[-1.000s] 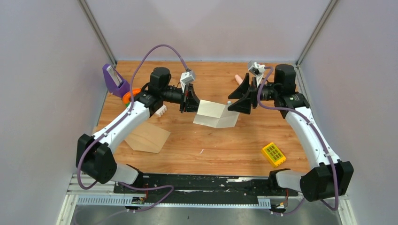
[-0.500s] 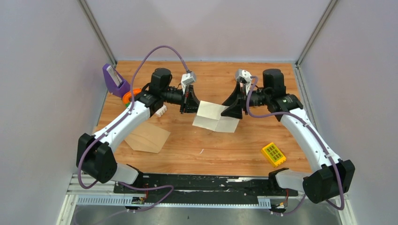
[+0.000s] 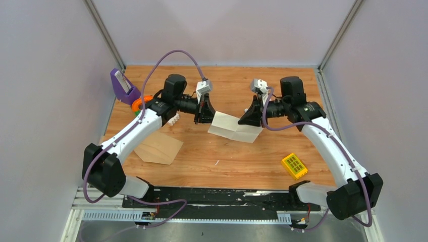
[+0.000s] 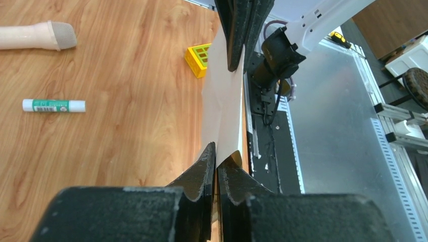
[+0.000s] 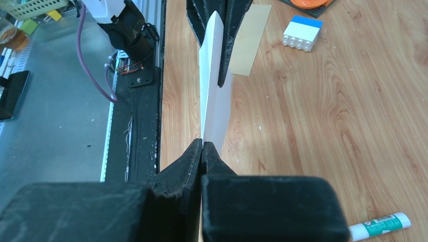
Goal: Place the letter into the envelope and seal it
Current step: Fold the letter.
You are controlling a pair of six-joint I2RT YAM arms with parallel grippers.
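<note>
Clamping on the letter: the left gripper has its jaws pressed together on the sheet's left edge, and the right gripper has its jaws closed on the far edge, near its middle. Each wrist view shows the paper pinched at the fingertips and running edge-on to the other gripper.

Letter: thin, pale grey-beige, roughly square, with a visible fold crease across it. It is stretched between the two grippers over the middle of the worktop. Whether its near corner touches the wood cannot be told.

Envelope: tan kraft, lying flat on the worktop to the left, beneath the left arm, well apart from the letter.

Other items:
- yellow gridded block, near the right edge
- white toy brick with a blue top, beside the left arm
- orange disc and purple stand, far left corner
- glue stick with a green label and pale pink handle-like object, far side

Surface: wood-grain board. Plain pale walls enclose three sides; a metal rail carrying the arm bases runs along the near edge.
</note>
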